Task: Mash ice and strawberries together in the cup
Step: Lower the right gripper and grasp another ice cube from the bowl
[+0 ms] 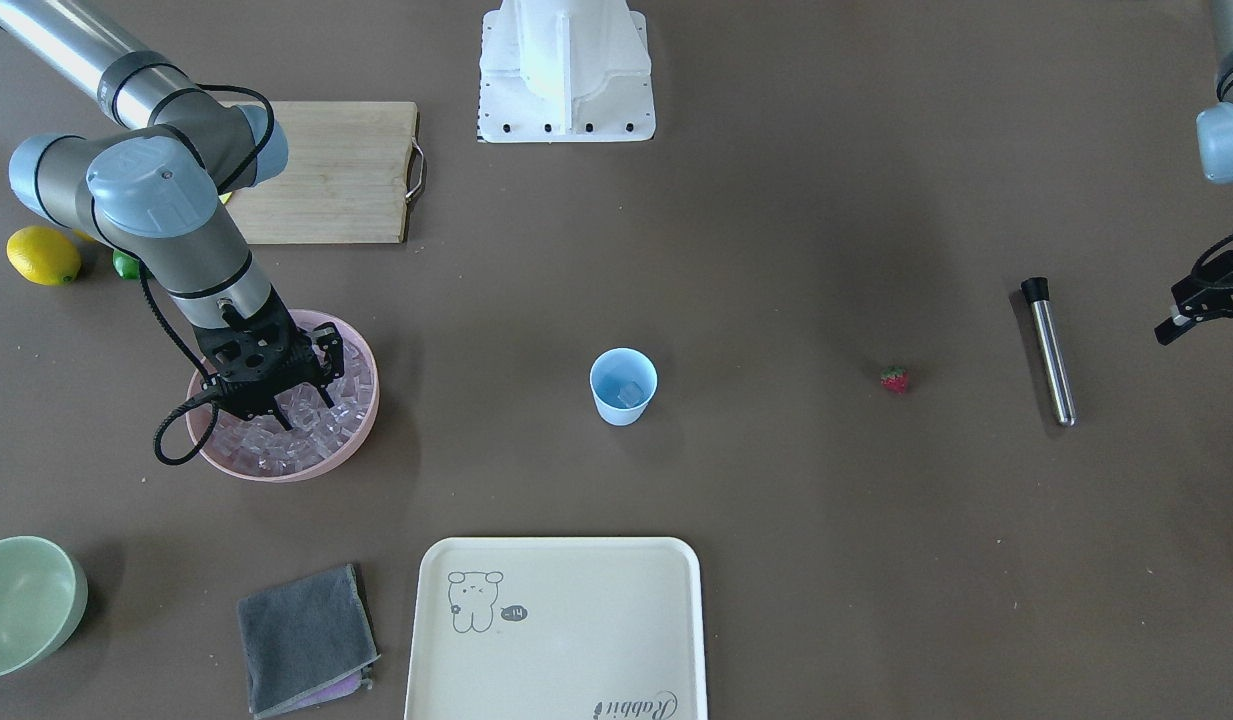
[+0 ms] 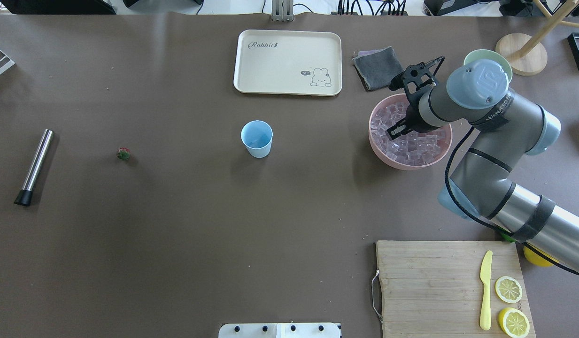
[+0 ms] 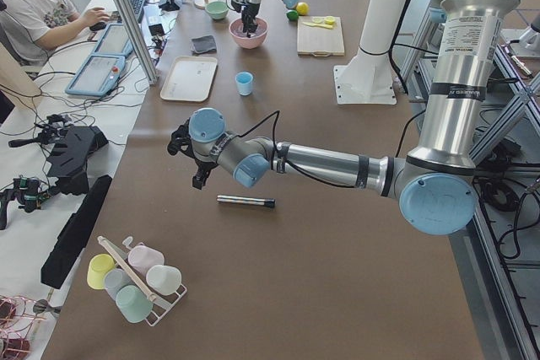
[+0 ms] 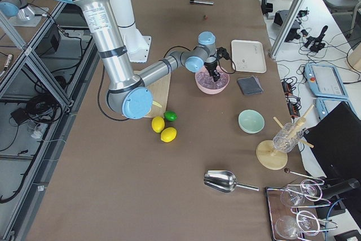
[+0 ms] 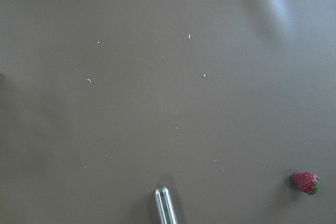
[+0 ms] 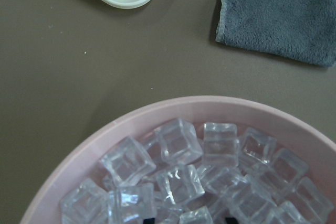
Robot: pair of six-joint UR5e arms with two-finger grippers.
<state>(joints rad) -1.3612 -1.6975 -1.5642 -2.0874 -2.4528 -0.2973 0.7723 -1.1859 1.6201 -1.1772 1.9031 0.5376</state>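
Note:
The light-blue cup [image 1: 623,388] [image 2: 257,138] stands upright mid-table with one clear ice cube [image 1: 631,393] inside. More ice [image 6: 178,177] [image 2: 411,148] fills the pink bowl [image 1: 368,410] [image 2: 402,164]. My right gripper [image 1: 301,405] [image 6: 189,219] is lowered into that bowl, its jaws open with cubes between the tips. The strawberry [image 1: 894,379] [image 2: 123,154] [image 5: 305,182] lies alone on the table. My left gripper [image 1: 1211,320] hovers beyond a steel muddler [image 1: 1049,350] [image 2: 34,166], open and empty.
A cream tray [image 1: 556,640], a grey cloth [image 1: 306,640] and a pale green bowl [image 1: 26,600] sit along the operators' edge. A wooden cutting board [image 2: 430,281] holds a yellow knife [image 2: 485,291] and lemon halves. Two lemons [image 1: 43,255] and a lime [image 1: 126,265] lie beside it.

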